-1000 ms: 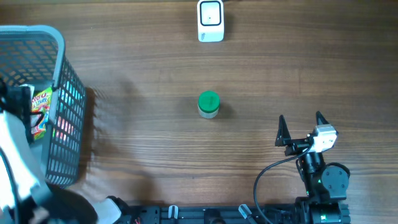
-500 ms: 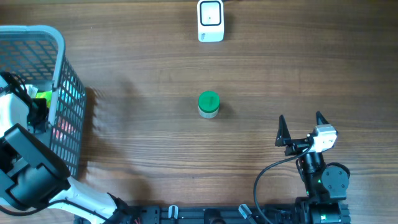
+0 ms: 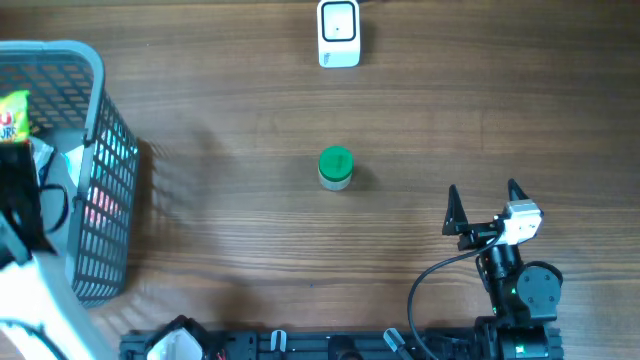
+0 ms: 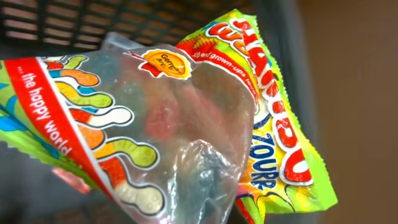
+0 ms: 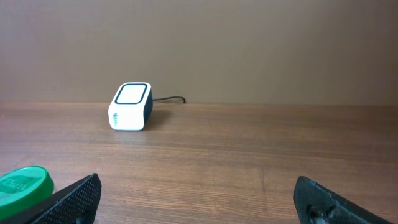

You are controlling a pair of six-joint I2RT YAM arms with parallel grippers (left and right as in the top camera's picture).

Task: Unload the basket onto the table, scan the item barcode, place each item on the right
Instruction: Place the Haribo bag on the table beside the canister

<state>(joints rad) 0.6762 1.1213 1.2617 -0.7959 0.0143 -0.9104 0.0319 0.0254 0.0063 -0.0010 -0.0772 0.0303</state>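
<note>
Candy bag (image 4: 186, 118) was at the far left of the wooden table (image 3: 250, 270), up over the big gray basket (image 3: 100, 180). It looked light, soft and crinkly. Its shiny plastic could slip, so a pinch on the flat sealed edge seemed the best place to hold it. The left arm (image 3: 25, 290) reached up over the basket. The left gripper (image 3: 20, 165) was closed tight on the bag, though its fingers were hidden. The right gripper (image 3: 484, 192) sat low near the front edge, wide open and holding nothing. The white scanner (image 3: 339, 33) stood well apart at the back, and a little green-lidded jar (image 3: 335, 168) sat in the middle.
</note>
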